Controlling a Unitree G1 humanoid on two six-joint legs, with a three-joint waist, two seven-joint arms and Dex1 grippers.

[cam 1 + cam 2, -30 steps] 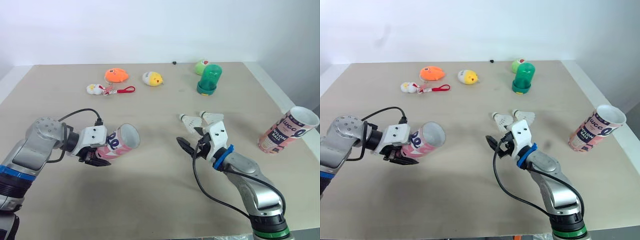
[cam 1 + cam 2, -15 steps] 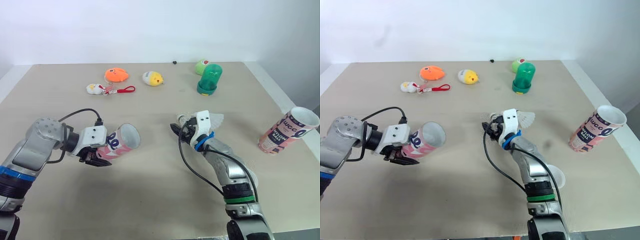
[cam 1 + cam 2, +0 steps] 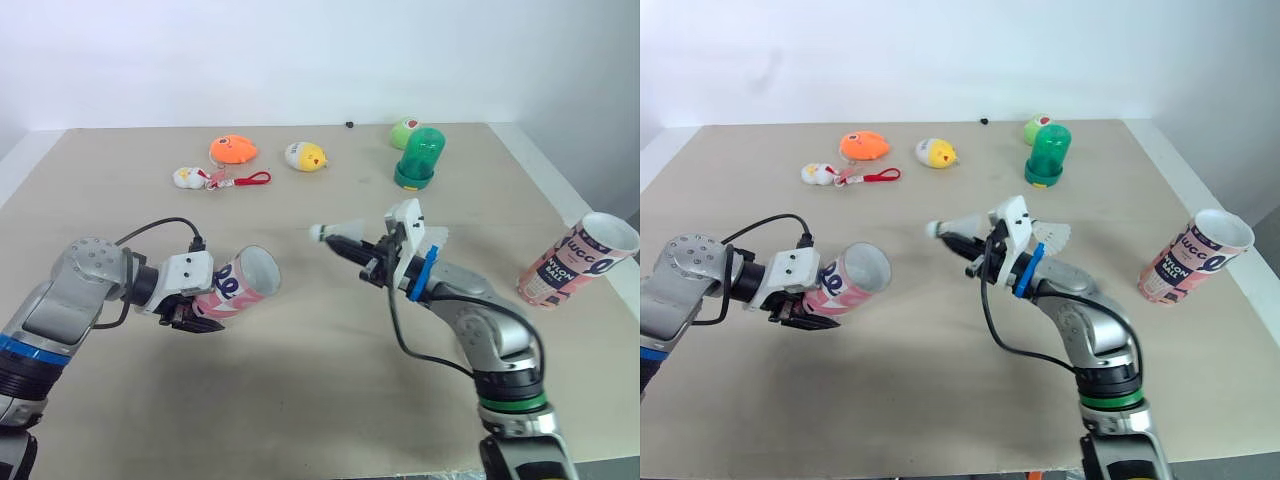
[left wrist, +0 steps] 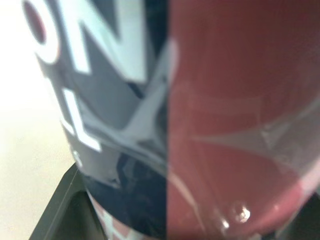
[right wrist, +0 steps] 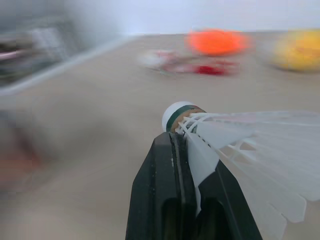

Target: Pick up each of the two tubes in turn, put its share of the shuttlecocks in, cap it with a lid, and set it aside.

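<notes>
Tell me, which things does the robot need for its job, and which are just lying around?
Needed: pink tube in the left gripper; shuttlecock in the right gripper; second shuttlecock on the table; other tube.
Lying about: orange toy; yellow toy; white toy with red strap; green ball; green dome, perhaps a lid, I cannot tell.

On our left, the tube sits in our left gripper. Right of it, our right gripper holds a shuttlecock. A second tube is far right, with toys behind.
</notes>
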